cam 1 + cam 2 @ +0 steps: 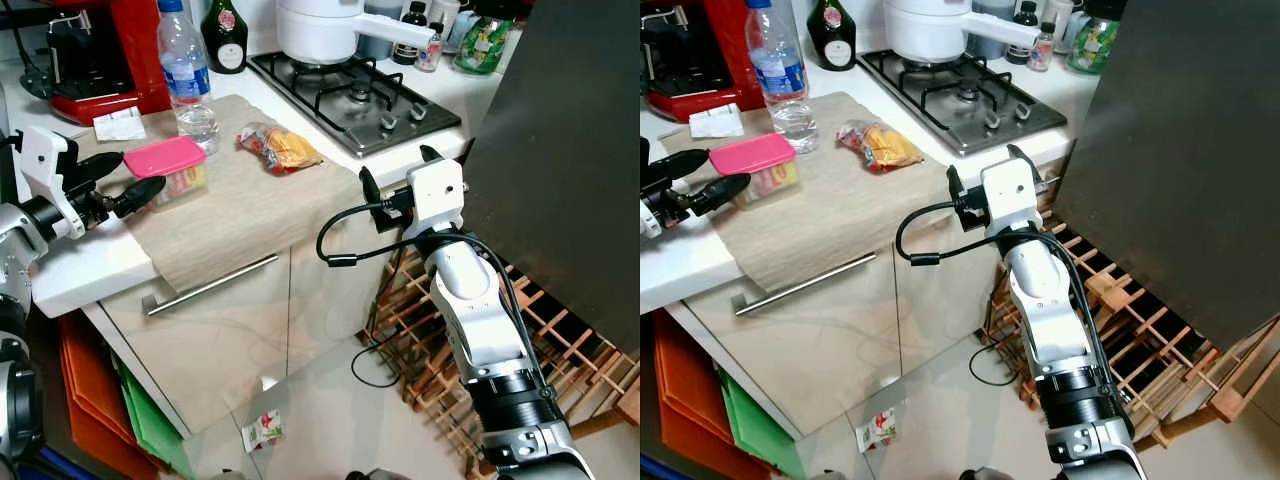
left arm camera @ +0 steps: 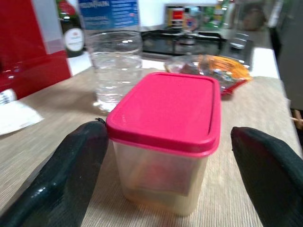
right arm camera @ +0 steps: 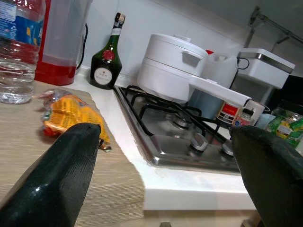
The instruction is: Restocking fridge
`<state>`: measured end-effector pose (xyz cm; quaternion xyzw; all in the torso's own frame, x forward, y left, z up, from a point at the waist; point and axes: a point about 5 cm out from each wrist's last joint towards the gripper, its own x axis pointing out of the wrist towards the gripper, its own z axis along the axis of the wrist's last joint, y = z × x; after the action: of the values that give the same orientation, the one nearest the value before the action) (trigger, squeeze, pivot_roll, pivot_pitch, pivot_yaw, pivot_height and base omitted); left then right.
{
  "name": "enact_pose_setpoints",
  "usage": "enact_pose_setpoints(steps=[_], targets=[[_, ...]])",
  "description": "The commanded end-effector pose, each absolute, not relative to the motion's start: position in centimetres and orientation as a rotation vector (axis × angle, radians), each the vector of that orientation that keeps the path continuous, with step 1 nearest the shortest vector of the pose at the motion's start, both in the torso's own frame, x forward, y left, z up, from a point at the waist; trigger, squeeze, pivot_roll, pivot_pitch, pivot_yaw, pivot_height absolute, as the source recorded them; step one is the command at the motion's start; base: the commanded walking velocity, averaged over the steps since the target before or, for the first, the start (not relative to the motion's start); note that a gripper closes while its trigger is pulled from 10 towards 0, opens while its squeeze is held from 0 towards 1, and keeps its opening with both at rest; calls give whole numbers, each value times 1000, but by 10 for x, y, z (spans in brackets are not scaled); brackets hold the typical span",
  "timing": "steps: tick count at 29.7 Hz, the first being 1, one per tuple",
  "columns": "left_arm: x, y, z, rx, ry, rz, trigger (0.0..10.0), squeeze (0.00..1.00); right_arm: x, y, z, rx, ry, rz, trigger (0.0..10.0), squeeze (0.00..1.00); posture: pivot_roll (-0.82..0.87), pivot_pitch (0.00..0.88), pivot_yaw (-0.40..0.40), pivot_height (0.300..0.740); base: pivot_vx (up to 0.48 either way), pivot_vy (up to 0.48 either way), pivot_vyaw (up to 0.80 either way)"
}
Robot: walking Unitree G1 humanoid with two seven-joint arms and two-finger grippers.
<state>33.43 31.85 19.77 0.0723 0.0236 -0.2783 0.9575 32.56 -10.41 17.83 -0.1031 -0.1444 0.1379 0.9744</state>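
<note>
The left gripper (image 1: 118,181) has its two fingers spread wide, one on each side of the box (image 2: 165,137), which stands on the cloth (image 1: 235,205) on the counter (image 1: 85,270) straight ahead of it. One finger (image 2: 71,165) looks to be touching or nearly touching the box under the lid's rim; the other is apart from it.

The box is clear plastic with a pink lid (image 2: 170,111) and some food inside. It is probably light and stiff enough, though its smooth walls may slip and flex if squeezed hard. The best hold looks to be across the walls just below the rim, not on the lid, which could pop off.

Just beyond the gripper stand a bottle (image 1: 188,75) and a snack bag (image 1: 278,148).

The right gripper (image 1: 400,175) hovers spread and empty by the counter's edge near the hob (image 1: 355,100).
</note>
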Motion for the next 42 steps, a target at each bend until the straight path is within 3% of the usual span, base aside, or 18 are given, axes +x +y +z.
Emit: enact_pose_setpoints(steps=[1, 12, 16, 22, 28, 34, 36, 42], targets=[[332, 312, 180, 150, 152, -635, 10000, 0, 326, -105, 183, -202, -295, 279, 10000, 0, -6, 0, -67, 740, 0, 0, 0], [338, 287, 173, 139, 155, -757, 10000, 0, 327, -106, 183, -205, -297, 274, 10000, 0, -11, 0, -59, 740, 0, 0, 0], [340, 291, 173, 137, 138, -674, 10000, 0, 327, -105, 182, -204, -297, 273, 10000, 0, -12, 0, -56, 740, 0, 0, 0], [348, 296, 177, 72, 28, -409, 10000, 0, 326, -106, 181, -202, -297, 269, 10000, 0, -8, 0, -52, 740, 0, 0, 0], [345, 293, 178, 18, -60, -329, 10000, 0, 326, -104, 180, -202, -294, 282, 10000, 0, 4, 0, -63, 740, 0, 0, 0], [339, 272, 169, 28, -54, -470, 10000, 0, 328, -99, 181, -200, -295, 301, 10000, 0, 14, 0, -70, 740, 0, 0, 0], [336, 256, 163, 11, -20, -630, 10000, 0, 328, -98, 181, -198, -295, 304, 10000, 0, 15, 0, -72, 740, 0, 0, 0], [336, 237, 162, 17, 15, -738, 10000, 0, 327, -100, 181, -198, -298, 290, 10000, 0, -2, 0, -51, 740, 0, 0, 0]])
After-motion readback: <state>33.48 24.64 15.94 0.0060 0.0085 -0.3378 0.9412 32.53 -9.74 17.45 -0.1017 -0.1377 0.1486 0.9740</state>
